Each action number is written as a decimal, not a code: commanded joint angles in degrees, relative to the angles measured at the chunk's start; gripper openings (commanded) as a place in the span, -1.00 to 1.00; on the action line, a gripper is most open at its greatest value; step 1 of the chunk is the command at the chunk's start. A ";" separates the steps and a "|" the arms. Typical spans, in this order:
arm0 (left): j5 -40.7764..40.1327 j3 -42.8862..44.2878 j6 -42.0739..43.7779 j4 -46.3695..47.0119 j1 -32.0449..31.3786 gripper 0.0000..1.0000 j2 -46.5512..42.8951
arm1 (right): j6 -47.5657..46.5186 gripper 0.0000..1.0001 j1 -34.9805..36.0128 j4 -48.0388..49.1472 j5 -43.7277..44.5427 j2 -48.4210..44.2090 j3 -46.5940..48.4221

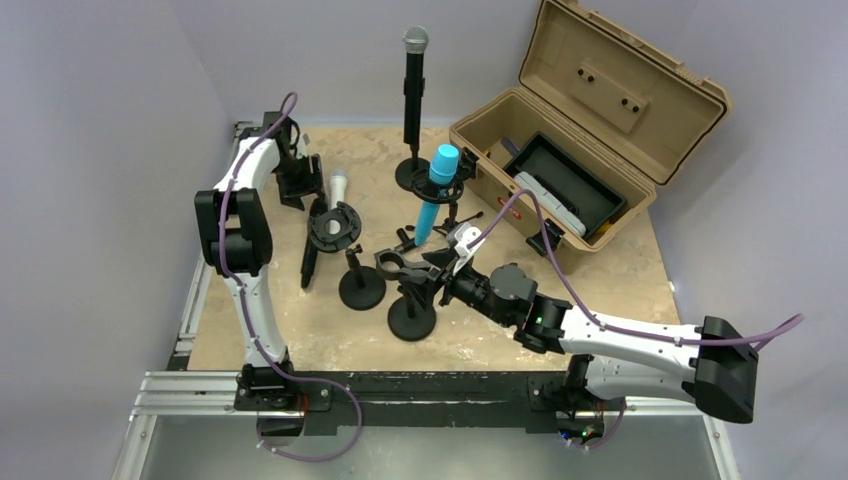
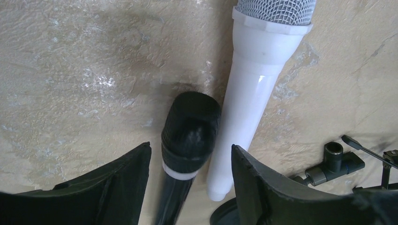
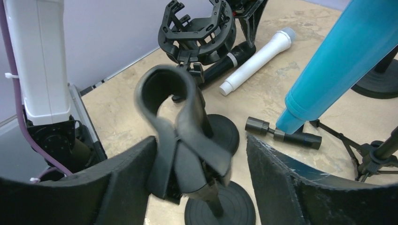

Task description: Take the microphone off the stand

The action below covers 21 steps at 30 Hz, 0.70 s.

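Both wide: L end effector [image 2: 190, 146] over black mic [image 2: 190, 124], R end effector [image 3: 201, 138] round clip [image 3: 164, 93].

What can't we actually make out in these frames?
- Left wrist: black microphone handle and left pincer base cut off by the bottom edge; white microphone grille cut by the top edge.
- Right wrist: blue microphone head runs off the top-right corner; clip blurred, so contact with right pincer unclear.
- Top view: case contents too small to identify.
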 commanded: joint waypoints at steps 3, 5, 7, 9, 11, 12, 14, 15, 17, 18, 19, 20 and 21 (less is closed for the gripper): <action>0.71 1.99 -0.87 0.32 -0.04 0.28 -0.39 | 2.39 0.42 0.17 -1.87 1.65 -2.40 3.53; 0.73 1.73 -0.87 0.45 0.03 0.30 -0.41 | 3.12 0.44 0.14 -2.77 1.61 -3.16 4.12; 1.00 1.54 -0.87 0.30 0.00 0.31 -0.60 | 3.94 0.45 0.14 -3.98 1.39 -4.25 4.71; 1.25 1.22 -0.89 0.54 -0.02 0.33 -1.20 | 4.93 0.48 0.13 -5.41 1.41 -5.35 5.37; 1.53 0.83 -1.00 0.71 -0.04 0.35 -1.85 | 6.23 0.49 0.13 -6.95 1.64 -6.57 6.16; 1.69 0.68 -1.04 0.73 -0.02 0.36 -2.27 | 6.78 0.50 0.13 -7.46 1.53 -7.37 6.53; 2.24 -0.03 -1.13 0.89 -0.03 0.38 -3.43 | 7.93 0.51 0.13 -8.06 1.26 -8.45 7.26; 2.84 -1.28 -1.29 1.69 -0.14 0.40 -5.16 | 9.83 0.53 0.13 -9.03 1.91 -8.86 8.54; 3.16 -2.37 -1.50 2.73 -0.14 0.42 -6.35 | 10.36 0.54 0.13 -10.47 3.82 -8.26 10.11; 3.17 -2.52 -1.55 2.85 -0.11 0.43 -6.54 | 10.29 0.54 0.13 -10.96 4.44 -7.69 10.88; 3.16 -2.50 -1.57 2.77 -0.09 0.44 -6.65 | 10.06 0.54 0.13 -11.16 4.76 -6.93 11.59; 3.17 -2.42 -1.50 2.71 -0.10 0.44 -6.68 | 9.51 0.54 0.15 -11.24 4.74 -6.06 12.24; 3.25 -2.41 -1.49 2.66 -0.09 0.44 -6.66 | 9.04 0.54 0.13 -11.35 4.69 -5.15 12.74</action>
